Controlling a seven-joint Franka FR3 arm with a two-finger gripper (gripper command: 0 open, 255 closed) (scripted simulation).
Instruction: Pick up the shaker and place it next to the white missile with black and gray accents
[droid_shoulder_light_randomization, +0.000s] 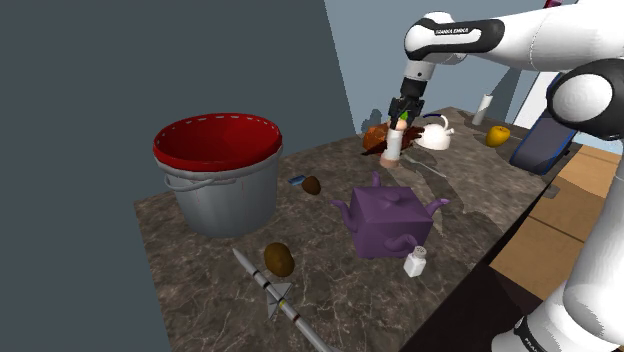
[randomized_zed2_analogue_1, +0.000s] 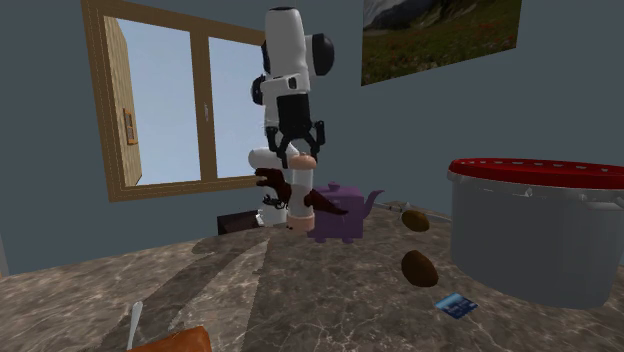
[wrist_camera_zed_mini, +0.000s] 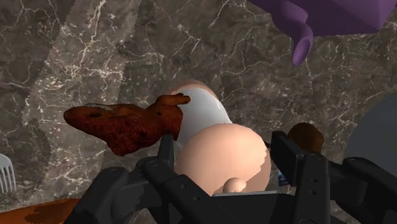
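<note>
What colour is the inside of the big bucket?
The bucket is red inside and along its rim, grey outside; clearest in the shoulder view.

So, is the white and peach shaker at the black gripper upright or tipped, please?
Upright: the shaker is vertical under the gripper, fingers clasping its rounded peach top.

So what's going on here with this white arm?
The arm's black gripper has its two fingers clasped on the rounded top of a pink-and-white shaker, held up above the far end of the marble table in the shoulder view. The shaker is meant to go beside the white missile, which lies at the near end, past the purple teapot. So the shaker is gripped but not yet carried over.
</note>
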